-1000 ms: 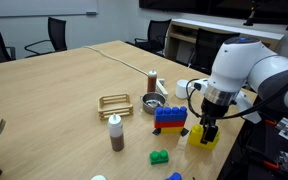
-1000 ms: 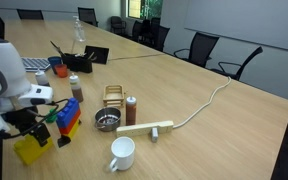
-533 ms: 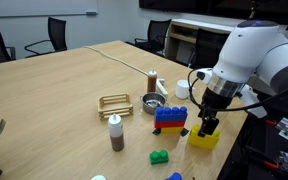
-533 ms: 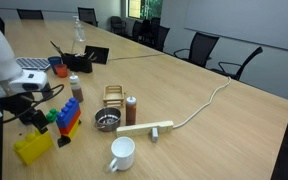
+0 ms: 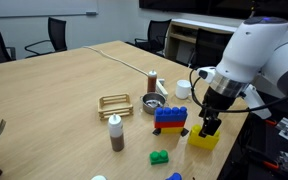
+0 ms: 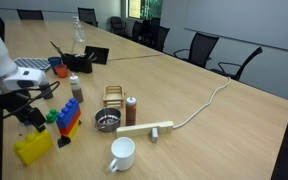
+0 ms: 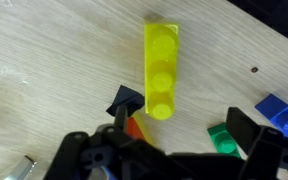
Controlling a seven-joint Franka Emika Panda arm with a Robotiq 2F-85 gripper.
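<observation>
End effector: fingers apart, empty, hung just above the yellow block. The block lay close to the bench edge, with bare wood along its sides.

Yellow block: long, a row of round studs on top, flat on the wood.

Blue-and-red brick stack: just beside the block, crowding one side. Green brick: near the block. Metal bowl, wooden rack and brown bottle: beyond the stack, well apart from the block.

Even bright indoor light, soft shadows, low resolution, wrist view blurred
</observation>
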